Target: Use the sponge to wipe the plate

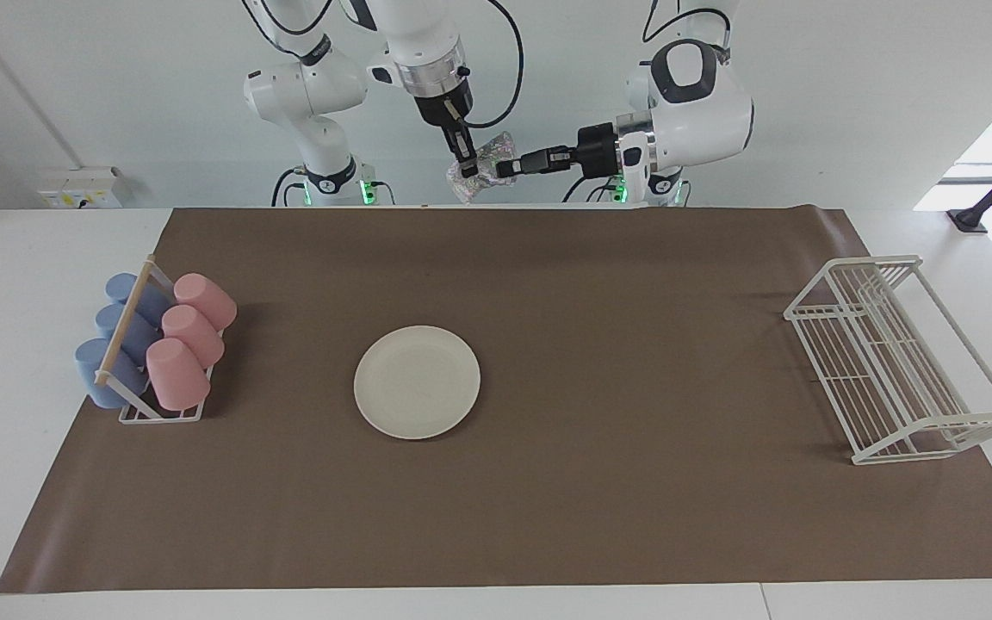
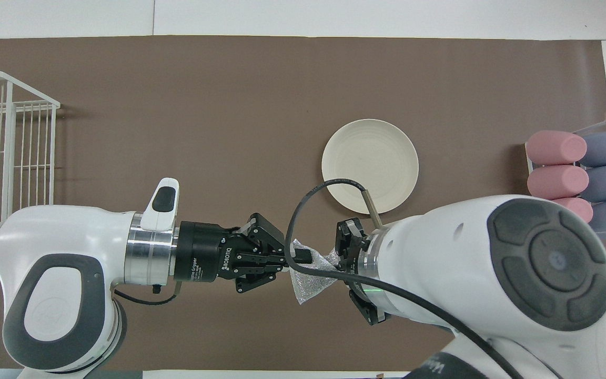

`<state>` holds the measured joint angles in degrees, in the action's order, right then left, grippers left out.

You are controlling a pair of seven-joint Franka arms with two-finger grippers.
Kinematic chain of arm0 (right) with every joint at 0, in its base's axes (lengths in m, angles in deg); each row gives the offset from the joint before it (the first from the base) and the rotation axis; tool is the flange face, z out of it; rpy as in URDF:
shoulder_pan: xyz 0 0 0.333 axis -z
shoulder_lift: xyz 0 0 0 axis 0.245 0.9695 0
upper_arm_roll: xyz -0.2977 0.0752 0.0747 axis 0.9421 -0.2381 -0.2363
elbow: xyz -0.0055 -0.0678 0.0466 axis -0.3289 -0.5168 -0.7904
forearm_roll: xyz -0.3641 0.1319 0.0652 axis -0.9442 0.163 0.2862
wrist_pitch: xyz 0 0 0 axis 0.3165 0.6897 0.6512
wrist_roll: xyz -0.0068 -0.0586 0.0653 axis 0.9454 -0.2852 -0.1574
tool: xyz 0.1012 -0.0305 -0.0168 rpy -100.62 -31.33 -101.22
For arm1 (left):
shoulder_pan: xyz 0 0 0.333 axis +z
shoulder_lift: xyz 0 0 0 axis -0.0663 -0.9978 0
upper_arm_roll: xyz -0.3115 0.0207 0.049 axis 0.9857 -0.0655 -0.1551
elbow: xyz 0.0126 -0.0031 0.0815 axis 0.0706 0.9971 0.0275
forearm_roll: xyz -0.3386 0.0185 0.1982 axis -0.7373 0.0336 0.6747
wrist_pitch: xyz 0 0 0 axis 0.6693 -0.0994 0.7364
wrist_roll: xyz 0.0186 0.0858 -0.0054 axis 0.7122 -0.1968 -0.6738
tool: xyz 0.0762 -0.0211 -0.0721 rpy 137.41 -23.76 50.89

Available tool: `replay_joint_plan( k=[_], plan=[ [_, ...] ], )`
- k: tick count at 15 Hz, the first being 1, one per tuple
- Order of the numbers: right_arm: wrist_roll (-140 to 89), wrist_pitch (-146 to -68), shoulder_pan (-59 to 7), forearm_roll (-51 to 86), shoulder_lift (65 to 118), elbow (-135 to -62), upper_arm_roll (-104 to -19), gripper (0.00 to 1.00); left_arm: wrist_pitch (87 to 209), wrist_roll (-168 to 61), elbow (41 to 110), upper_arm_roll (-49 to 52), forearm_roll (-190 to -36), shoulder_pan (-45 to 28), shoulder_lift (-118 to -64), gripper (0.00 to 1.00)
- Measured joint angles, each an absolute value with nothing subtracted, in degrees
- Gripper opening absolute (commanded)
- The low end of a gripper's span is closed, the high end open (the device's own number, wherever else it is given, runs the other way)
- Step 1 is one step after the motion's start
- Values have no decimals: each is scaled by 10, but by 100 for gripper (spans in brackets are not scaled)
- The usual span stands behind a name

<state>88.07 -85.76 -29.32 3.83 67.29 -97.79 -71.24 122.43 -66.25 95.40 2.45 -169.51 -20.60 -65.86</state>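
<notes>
Reaching sideways, left gripper [image 2: 305,256] fingers clamped on sponge [image 2: 311,279], right gripper [image 1: 467,169] fingers pinching it

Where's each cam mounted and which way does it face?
Facing view: high across the table, looking at the robots; both arms are cut off by the top edge, left gripper and right gripper both shut on the sponge.
Overhead view: above the robots' end, looking steeply down and forward; forearms and wrists enter from the bottom.
Shared: sponge, plate, wire rack, cup rack, turned half a turn.
</notes>
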Motion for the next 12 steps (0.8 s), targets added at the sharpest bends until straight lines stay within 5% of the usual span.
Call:
replay_joint_plan(
  k=[7,12],
  plan=[
    [800,-851,-287,29,673,-979,-711,100,1224,-666,954,17,-1661,-203,-659,0],
    [560,-808,-220,28,673,-978,-705,100,1225,-667,954,14,-1560,-159,-659,0]
  ],
)
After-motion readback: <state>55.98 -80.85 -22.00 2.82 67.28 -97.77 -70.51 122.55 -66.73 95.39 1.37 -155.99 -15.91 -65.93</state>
